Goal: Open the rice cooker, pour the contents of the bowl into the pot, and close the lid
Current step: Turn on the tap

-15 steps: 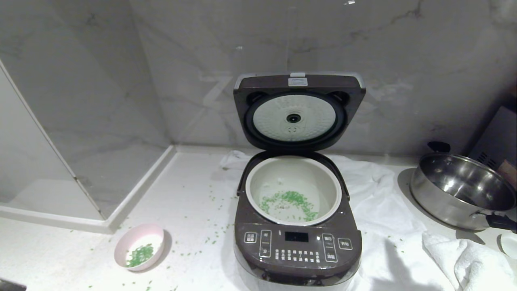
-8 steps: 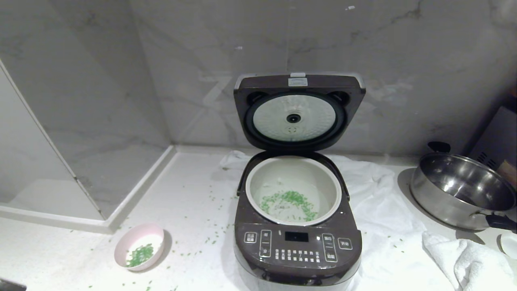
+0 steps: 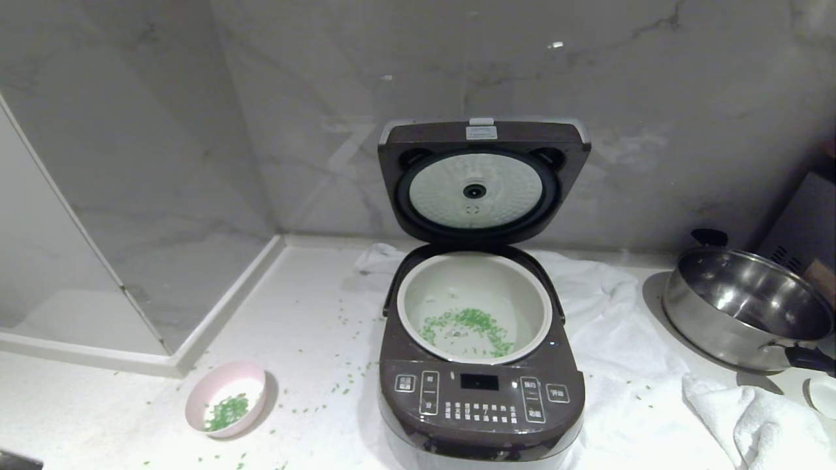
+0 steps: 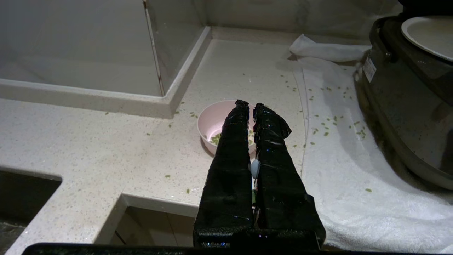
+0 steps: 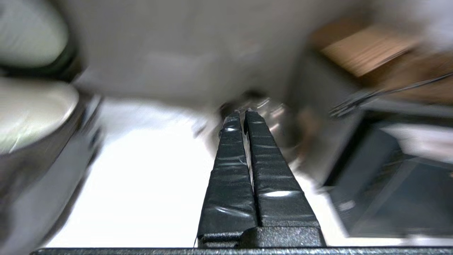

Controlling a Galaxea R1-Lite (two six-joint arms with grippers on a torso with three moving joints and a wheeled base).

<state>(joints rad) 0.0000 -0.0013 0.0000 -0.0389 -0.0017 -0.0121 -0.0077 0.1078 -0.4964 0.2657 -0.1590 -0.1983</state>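
We find greens point(image 3: 469, 324) in the pot point(image 3: 475, 307), lid point(image 3: 483, 179) up at twelve o'clock; both pincers closed, empty; closing remains.

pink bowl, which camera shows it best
The head view: the pink bowl sits whole and unblocked on the counter left of the rice cooker, green bits inside. In the left wrist view the shut left claw covers part of the bowl. The right wrist view does not show it.
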